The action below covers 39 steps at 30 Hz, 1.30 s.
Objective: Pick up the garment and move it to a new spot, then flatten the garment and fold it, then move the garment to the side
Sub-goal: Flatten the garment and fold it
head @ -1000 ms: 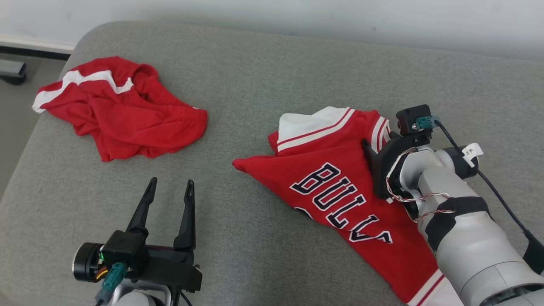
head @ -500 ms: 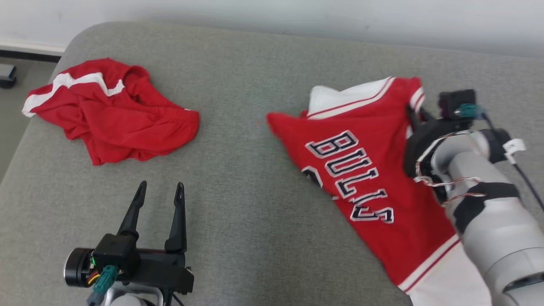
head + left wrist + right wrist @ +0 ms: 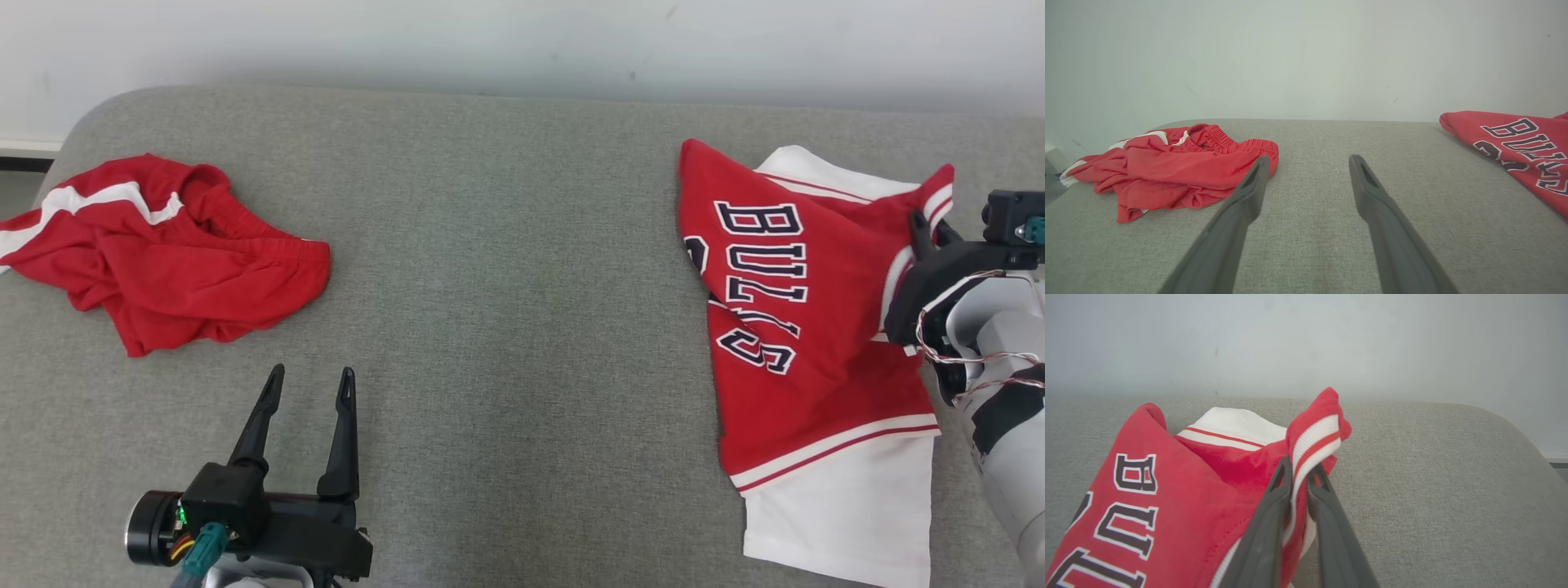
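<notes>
The right jaws are pinching only the striped trim of the red-and-white fabric jersey (image 3: 816, 384), so it may be slipping free. The left jaws are standing wide, empty.

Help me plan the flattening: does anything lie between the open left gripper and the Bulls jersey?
Nothing visible does. Bare grey cushion separates the left gripper from the jersey; the red shorts lie to its left, off that path. The right gripper is shut on the jersey's striped edge.
</notes>
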Motion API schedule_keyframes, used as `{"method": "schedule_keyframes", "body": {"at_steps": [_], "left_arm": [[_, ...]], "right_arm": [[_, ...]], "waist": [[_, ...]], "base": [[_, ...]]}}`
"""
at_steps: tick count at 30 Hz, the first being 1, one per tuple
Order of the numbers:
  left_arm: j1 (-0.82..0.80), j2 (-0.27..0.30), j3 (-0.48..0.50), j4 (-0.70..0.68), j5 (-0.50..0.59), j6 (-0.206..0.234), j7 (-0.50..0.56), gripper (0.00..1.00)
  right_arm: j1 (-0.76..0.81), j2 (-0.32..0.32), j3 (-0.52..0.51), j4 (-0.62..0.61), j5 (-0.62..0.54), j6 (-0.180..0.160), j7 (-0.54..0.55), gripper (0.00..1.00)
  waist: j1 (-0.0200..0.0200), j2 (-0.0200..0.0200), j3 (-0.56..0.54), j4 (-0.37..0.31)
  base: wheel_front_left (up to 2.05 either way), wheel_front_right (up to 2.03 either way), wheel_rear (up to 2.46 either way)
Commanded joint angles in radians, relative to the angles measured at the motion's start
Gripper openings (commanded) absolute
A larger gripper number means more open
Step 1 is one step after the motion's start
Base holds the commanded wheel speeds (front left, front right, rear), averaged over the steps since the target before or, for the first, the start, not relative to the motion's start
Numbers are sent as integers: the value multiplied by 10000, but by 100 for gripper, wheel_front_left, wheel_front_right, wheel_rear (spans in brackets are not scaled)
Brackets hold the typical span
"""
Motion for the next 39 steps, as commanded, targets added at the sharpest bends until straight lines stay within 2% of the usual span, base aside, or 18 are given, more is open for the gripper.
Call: {"method": "schedule_keyframes", "body": {"at_steps": [1, 2, 14, 20, 27, 29, 39], "left_arm": [[90, -20, 28, 16, 133, 4, -34, 100], [65, -20, 44, 34, 146, -28, -34, 100], [410, 5, 292, -119, 303, 19, -34, 100], [578, 19, 412, -300, 347, 53, -34, 100], [538, 85, 498, -401, 358, 36, -34, 100], [484, 86, 505, -398, 368, 33, -34, 100], [762, 54, 619, -340, 309, 122, -34, 100]], "right_arm": [[4, 63, 0, -38, 60, -18, -132, 35], [14, 36, -44, -24, 109, -18, -243, 100], [1187, 177, 25, -364, 635, -18, -982, 100], [2757, 593, 391, -768, 1411, -18, -730, 100], [3451, 943, 669, -872, 1986, -16, -68, 100], [3510, 1069, 781, -968, 2099, -15, 54, 0], [3177, 1047, 1372, -2377, 2358, -15, -521, 0]], "waist": [[1, 0, 22, -67], [1, 0, 24, -95], [1, 0, -594, -741], [1, 0, -627, -872], [1, 0, -454, -880], [1, 0, -442, -856], [1, 0, -845, -1016]], "base": [[0, 0, 0], [0, 0, 0], [0, 0, 0], [0, 0, 0], [0, 0, 0], [0, 0, 0], [0, 0, 0]]}}
